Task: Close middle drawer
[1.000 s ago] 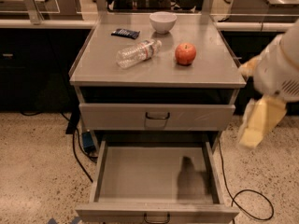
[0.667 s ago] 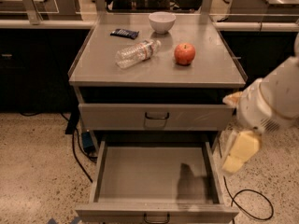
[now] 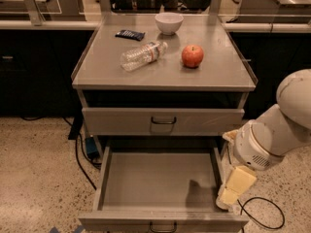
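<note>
The middle drawer (image 3: pixel 155 178) is a wide, shallow grey metal drawer, pulled far out of the cabinet and empty. Its low front panel lies at the bottom edge of the view, with a small dark handle (image 3: pixel 163 225) at its centre. Above it the taller-fronted top drawer (image 3: pixel 121 120) is shut. My gripper (image 3: pixel 227 198) hangs from the white arm (image 3: pixel 272 137) on the right. It sits at the right side wall of the open drawer, near its front right corner. A dark patch lies on the drawer floor.
The cabinet top (image 3: pixel 107 74) carries a lying clear water bottle (image 3: pixel 142 55), a red apple (image 3: pixel 192 56), a white bowl (image 3: pixel 168 23) and a dark flat packet (image 3: pixel 129 34). Black cables (image 3: pixel 80 159) lie on the speckled floor left and right of the cabinet. Dark counters stand behind.
The arm has swung left and down from beside the cabinet. The gripper has moved to the right wall of the open drawer. The drawer has not moved.
</note>
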`<state>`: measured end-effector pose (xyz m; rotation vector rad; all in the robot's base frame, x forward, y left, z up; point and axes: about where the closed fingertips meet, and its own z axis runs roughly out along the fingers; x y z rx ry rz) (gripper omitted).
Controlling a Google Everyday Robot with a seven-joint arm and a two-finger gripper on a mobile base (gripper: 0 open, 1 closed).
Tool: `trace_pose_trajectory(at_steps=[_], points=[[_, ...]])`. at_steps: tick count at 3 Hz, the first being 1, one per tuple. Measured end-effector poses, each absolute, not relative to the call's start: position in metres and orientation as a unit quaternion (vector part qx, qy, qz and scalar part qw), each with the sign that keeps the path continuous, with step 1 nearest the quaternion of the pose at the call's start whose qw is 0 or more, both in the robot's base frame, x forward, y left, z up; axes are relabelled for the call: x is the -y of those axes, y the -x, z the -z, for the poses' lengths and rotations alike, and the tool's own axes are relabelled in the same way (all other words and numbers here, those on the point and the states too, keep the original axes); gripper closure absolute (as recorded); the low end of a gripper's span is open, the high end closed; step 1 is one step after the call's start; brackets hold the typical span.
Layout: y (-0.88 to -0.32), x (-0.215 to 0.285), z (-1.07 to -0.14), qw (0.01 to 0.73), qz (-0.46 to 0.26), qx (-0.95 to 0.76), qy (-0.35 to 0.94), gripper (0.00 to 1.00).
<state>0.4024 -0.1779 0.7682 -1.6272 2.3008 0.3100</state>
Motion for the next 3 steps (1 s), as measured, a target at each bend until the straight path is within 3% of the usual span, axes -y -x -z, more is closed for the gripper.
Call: trace_pose_trajectory(at_steps=[2, 3], points=[[-0.402, 0.178, -0.768, 0.153, -0.108, -0.802, 0.567, 0.42], [-0.401, 0.181, -0.727, 0.124, -0.101, -0.796, 0.584, 0.73]])
